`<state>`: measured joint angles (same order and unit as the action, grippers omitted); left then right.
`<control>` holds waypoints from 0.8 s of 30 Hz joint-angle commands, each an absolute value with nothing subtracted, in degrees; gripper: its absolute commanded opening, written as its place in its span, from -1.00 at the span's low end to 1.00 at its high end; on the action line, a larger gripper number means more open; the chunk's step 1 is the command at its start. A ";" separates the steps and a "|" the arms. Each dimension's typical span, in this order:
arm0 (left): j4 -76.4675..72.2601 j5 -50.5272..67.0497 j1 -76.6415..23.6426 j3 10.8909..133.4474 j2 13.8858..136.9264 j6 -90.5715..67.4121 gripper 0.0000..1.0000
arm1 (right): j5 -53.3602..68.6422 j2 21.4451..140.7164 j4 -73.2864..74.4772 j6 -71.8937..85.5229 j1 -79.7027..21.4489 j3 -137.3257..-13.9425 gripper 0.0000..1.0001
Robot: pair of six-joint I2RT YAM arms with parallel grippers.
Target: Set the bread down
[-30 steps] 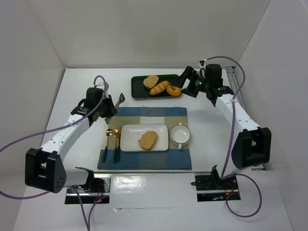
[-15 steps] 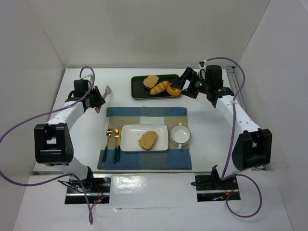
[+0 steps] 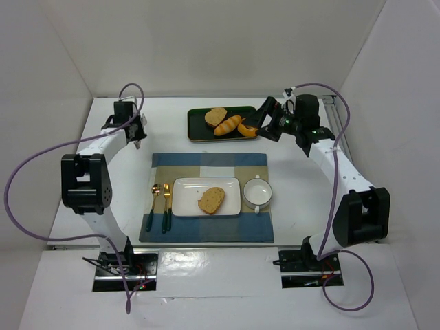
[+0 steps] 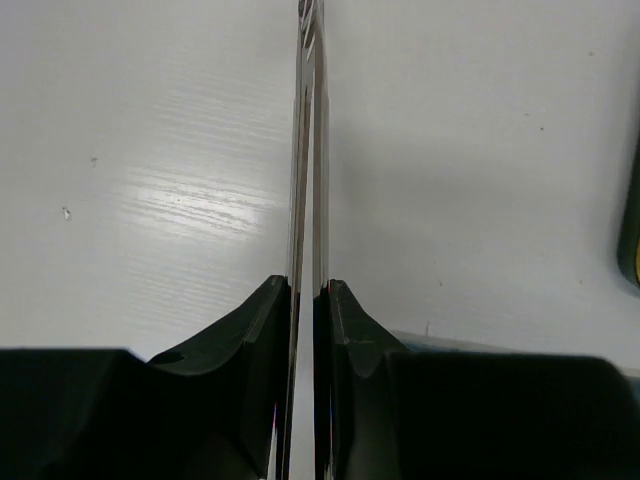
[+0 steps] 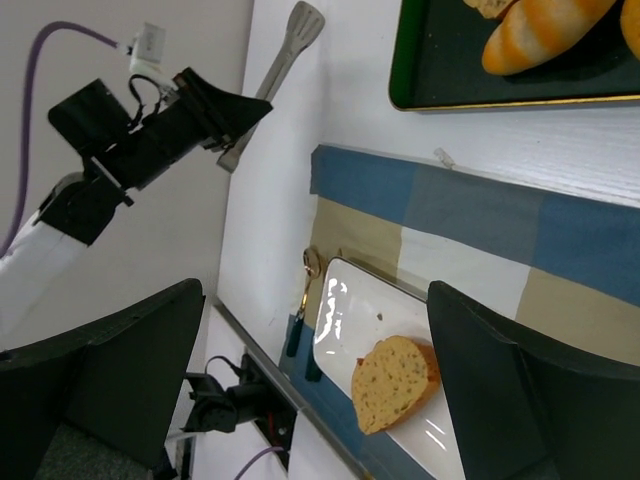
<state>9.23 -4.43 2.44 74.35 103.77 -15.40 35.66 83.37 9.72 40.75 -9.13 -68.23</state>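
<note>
The bread (image 3: pixel 211 200), a golden-brown slice with a darker crust, lies on the right part of the white plate (image 3: pixel 185 191) on the placemat. It also shows in the right wrist view (image 5: pixel 395 380). My left gripper (image 3: pixel 136 129) is at the far left of the table, well away from the plate. It is shut on metal tongs (image 4: pixel 308 150), seen between the jaws (image 4: pixel 308 285) and from the side in the right wrist view (image 5: pixel 270 80). My right gripper (image 3: pixel 262 122) is open and empty (image 5: pixel 315 300), raised at the right end of the green tray.
The green tray (image 3: pixel 196 132) at the back holds a paler slice (image 3: pixel 216 116), a long glossy roll (image 3: pixel 227 125) and an orange piece (image 3: pixel 247 128). A white cup (image 3: pixel 258 192) stands right of the plate. A gold spoon (image 3: pixel 155 199) and fork (image 3: pixel 166 203) lie left of it on the checked placemat (image 3: pixel 206 165).
My left arm has swung from beside the placemat back to the far left of the table, carrying the tongs. The right gripper has barely moved. The bread has stayed on the plate.
</note>
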 commanded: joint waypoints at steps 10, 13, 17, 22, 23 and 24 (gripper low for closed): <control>14.23 -18.02 -2.02 79.54 111.45 -8.88 -0.37 | 40.69 80.24 1.05 46.49 -9.32 -66.97 1.00; 14.24 -18.63 -2.02 78.32 111.97 -8.88 -0.37 | 41.22 79.72 0.44 47.10 -9.32 -66.97 1.00; 14.85 -19.68 -2.02 78.31 113.64 -10.10 -0.35 | 41.75 79.10 -0.09 47.72 -9.32 -67.58 1.00; 17.92 -19.07 -2.02 79.98 116.19 -11.95 -0.32 | 41.75 77.96 1.58 47.72 -9.32 -68.12 1.00; 17.93 -19.07 -2.02 80.76 116.19 -11.95 -0.32 | 41.75 77.44 1.58 47.72 -9.32 -68.12 1.00; 17.93 -18.55 -1.50 80.77 116.89 -12.48 -0.32 | 41.75 77.43 1.58 47.72 -9.32 -68.12 1.00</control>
<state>15.05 -18.39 -2.22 78.56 115.24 -11.00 40.95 80.18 3.66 47.16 -9.13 -67.02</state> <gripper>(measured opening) 0.342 0.999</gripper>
